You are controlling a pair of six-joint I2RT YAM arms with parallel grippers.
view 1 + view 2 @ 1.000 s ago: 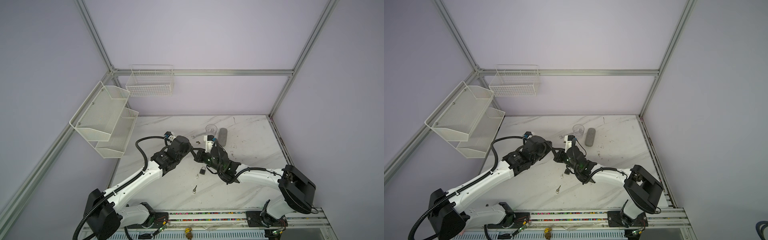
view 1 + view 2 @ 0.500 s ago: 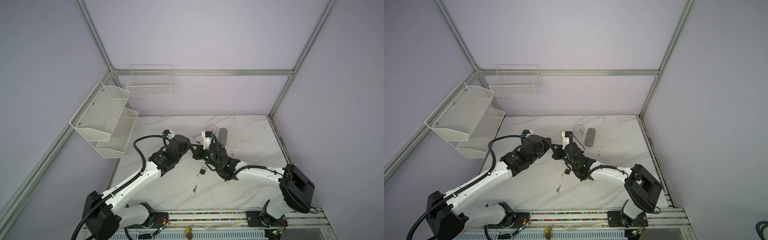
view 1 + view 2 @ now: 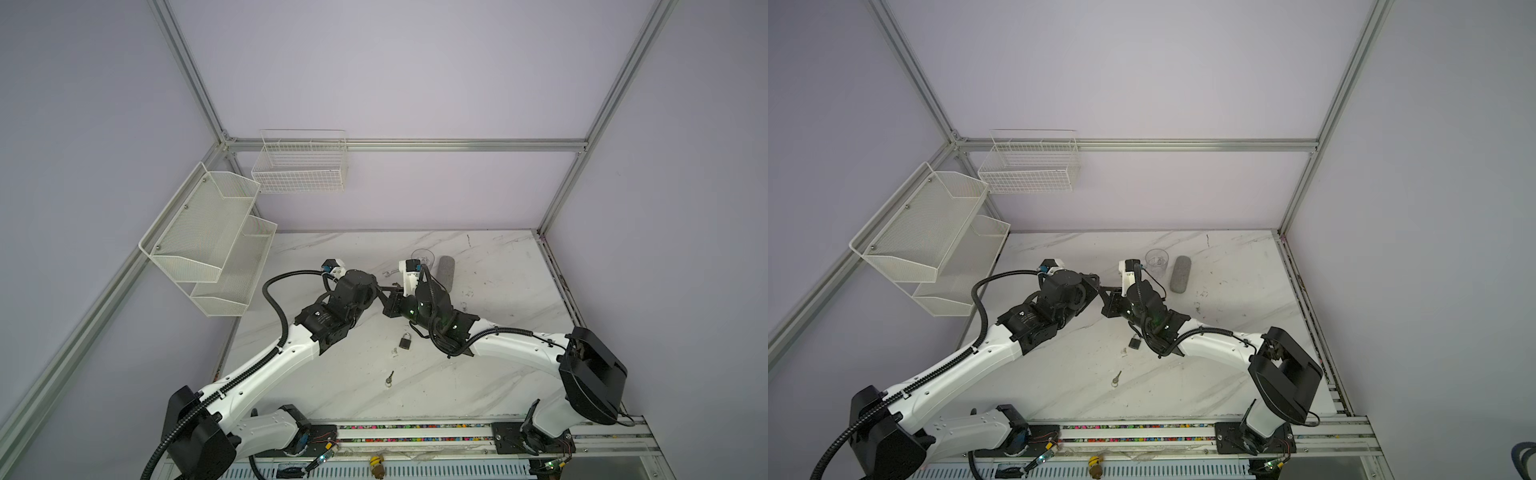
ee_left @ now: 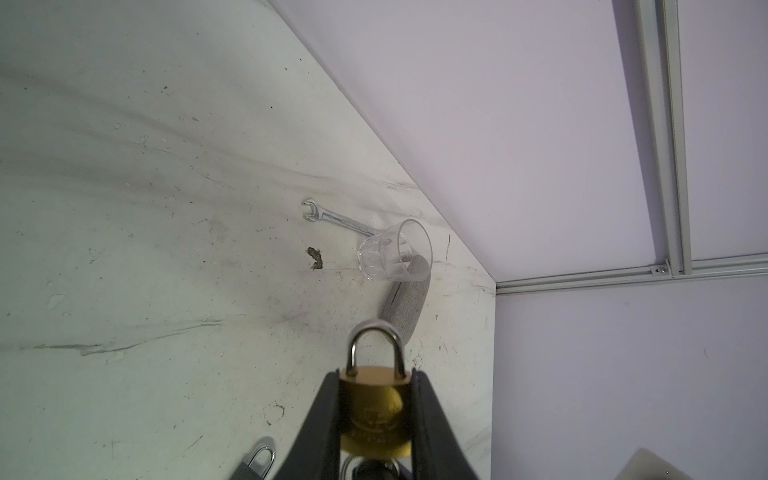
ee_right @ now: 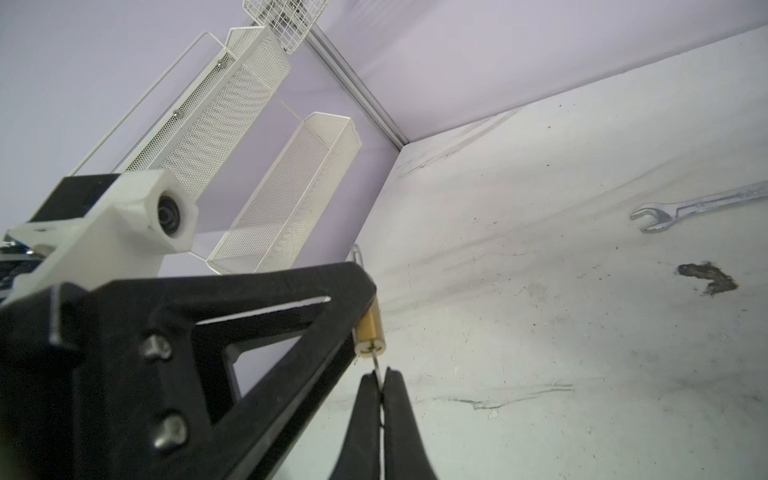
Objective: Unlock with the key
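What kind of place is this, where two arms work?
Probably a laboratory robot cell, not a home: an aluminium frame with plain walls encloses it, and the left arm and right arm stand on a rail along a marble-patterned table.

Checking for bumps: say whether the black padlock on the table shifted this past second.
No. The black padlock keeps its offset from the loose key.

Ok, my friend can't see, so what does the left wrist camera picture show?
The left end effector grips a closed brass padlock. Behind it on the white table are a clear glass cup, a grey oblong object and a silver wrench; a dark padlock shows at the picture's edge.
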